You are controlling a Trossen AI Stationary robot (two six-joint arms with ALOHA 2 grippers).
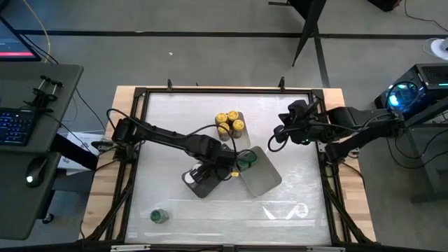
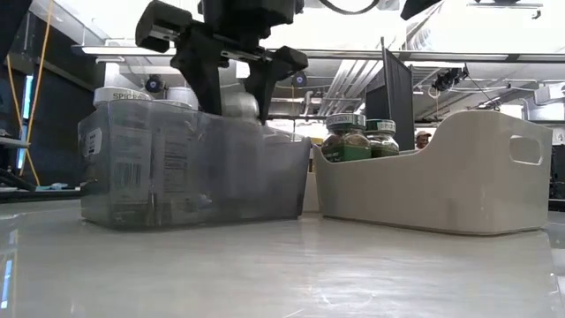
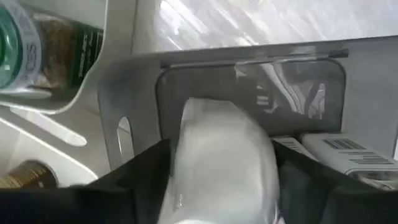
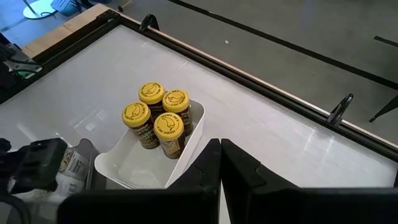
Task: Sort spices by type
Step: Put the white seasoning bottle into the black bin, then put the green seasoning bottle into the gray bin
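Over the grey tray [image 2: 177, 177], a white-lidded jar [image 3: 224, 162] hangs upright (lid up).

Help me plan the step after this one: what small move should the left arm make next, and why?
Probably lift straight up. The left gripper hangs over the grey tray with a white-lidded jar between its opening fingers, so the drop looks almost finished.

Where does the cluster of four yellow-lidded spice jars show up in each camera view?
High view: the yellow-lidded jars stand above centre, in a white tray, beyond the left gripper.
Low view: not identifiable; only green- and white-lidded jars show.
Left wrist view: part of one jar, at the lower left edge.
Right wrist view: left of centre, at the tray's far end.
Shared landmark: the grey tray under the left gripper, also seen in the low view.
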